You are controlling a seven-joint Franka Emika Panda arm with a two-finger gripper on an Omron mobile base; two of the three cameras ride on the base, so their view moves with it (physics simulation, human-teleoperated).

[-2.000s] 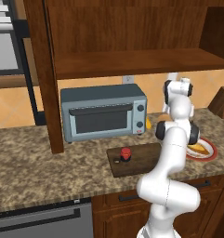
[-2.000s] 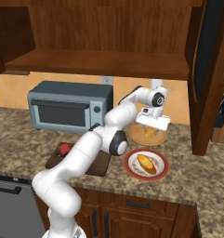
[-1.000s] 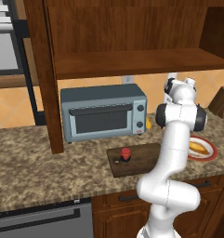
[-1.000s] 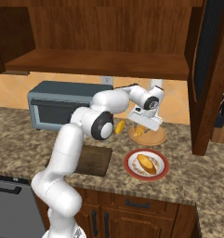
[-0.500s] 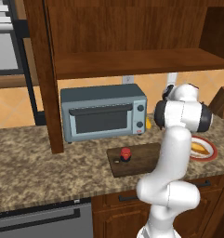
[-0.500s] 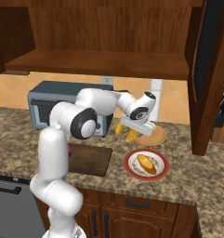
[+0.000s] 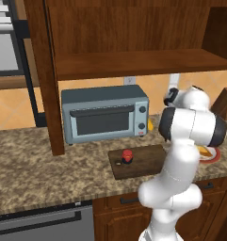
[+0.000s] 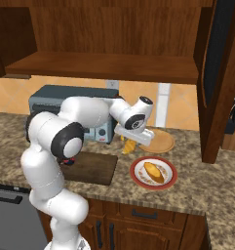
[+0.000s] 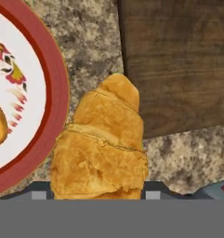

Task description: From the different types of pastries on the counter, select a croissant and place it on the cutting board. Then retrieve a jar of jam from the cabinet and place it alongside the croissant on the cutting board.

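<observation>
My gripper (image 8: 130, 140) is shut on the croissant (image 8: 128, 145), a golden-orange pastry hanging just above the counter (image 8: 197, 195) between the cutting board (image 8: 92, 168) and the red-rimmed plate (image 8: 173, 174). In the hand view the croissant (image 9: 104, 148) sits between my gripper (image 9: 98, 191) fingers, its tip by the dark board's (image 9: 178, 60) corner, the plate (image 9: 25, 83) on the left. A small red jar of jam (image 7: 127, 156) stands on the left part of the board (image 7: 145, 162). The dark wooden cabinet (image 7: 133, 63) hangs above.
A grey-blue toaster oven (image 7: 105, 115) stands behind the board. The plate holds a yellowish pastry (image 8: 154, 172), and a round tan disc (image 8: 160, 142) lies behind it. A knife block (image 7: 225, 101) is at the far right, an upright cabinet post (image 7: 44, 80) at the left.
The hand has swung left and a little down, from over the tan disc towards the board's right edge, with the croissant in it. The elbow has folded nearer the cameras.
</observation>
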